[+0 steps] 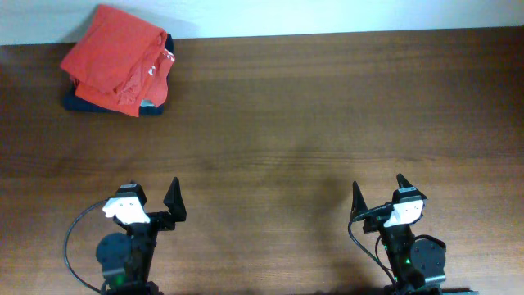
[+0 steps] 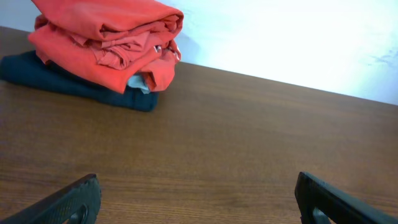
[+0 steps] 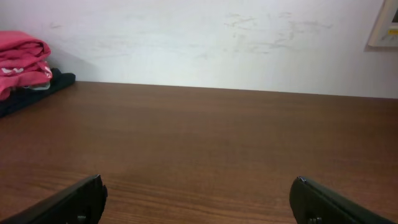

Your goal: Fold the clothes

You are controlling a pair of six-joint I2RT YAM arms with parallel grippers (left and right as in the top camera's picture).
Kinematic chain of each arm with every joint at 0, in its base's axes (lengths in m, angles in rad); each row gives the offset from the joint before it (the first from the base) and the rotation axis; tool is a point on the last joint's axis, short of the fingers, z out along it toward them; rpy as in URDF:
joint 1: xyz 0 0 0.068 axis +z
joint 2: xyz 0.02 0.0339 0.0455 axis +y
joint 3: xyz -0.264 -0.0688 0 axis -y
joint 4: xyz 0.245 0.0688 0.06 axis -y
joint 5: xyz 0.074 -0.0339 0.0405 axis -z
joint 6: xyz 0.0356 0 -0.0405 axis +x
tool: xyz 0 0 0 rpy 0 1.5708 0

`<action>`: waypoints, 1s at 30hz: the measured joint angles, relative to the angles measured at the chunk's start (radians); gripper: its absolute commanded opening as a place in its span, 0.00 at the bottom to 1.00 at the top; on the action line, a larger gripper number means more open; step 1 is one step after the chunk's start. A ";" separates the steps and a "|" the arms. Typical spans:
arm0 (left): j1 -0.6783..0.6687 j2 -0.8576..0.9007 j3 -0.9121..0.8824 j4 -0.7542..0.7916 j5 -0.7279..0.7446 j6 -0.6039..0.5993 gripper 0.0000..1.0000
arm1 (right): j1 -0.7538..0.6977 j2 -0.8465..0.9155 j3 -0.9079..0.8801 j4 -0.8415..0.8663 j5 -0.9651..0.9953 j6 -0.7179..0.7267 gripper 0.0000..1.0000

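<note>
The clothes (image 1: 119, 70) are a loosely bunched pile of orange-red shirts at the table's far left corner, with bits of white lettering showing. In the left wrist view the clothes (image 2: 106, 37) fill the upper left; in the right wrist view the clothes (image 3: 22, 53) show at the far left edge. My left gripper (image 1: 151, 190) is raised near the front edge, open, nothing between its fingers (image 2: 81, 199). My right gripper (image 1: 377, 184) stands open at the front right, equally empty, far from the pile. In the wrist views the left gripper (image 2: 196, 180) and right gripper (image 3: 198, 182) have only bare wood between their jaws.
A dark navy garment (image 1: 78, 102) lies under the orange-red pile, also seen as the navy garment (image 2: 62, 78) in the left wrist view. The brown wooden table (image 1: 311, 123) ends at a white wall (image 3: 205, 37) behind. A small white panel (image 3: 385, 25) hangs on that wall.
</note>
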 measured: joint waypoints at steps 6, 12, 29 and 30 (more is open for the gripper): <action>0.000 -0.076 -0.046 -0.013 -0.002 0.000 0.99 | 0.000 0.000 0.000 0.000 0.000 -0.001 0.99; -0.053 -0.166 -0.059 -0.153 -0.067 0.000 0.99 | 0.000 0.000 0.000 0.000 0.000 0.000 0.98; -0.100 -0.347 -0.060 -0.166 -0.148 0.094 0.99 | 0.000 0.000 0.000 0.000 0.000 -0.001 0.99; -0.100 -0.347 -0.060 -0.166 -0.148 0.095 0.99 | 0.000 0.000 0.000 0.000 0.000 -0.001 0.98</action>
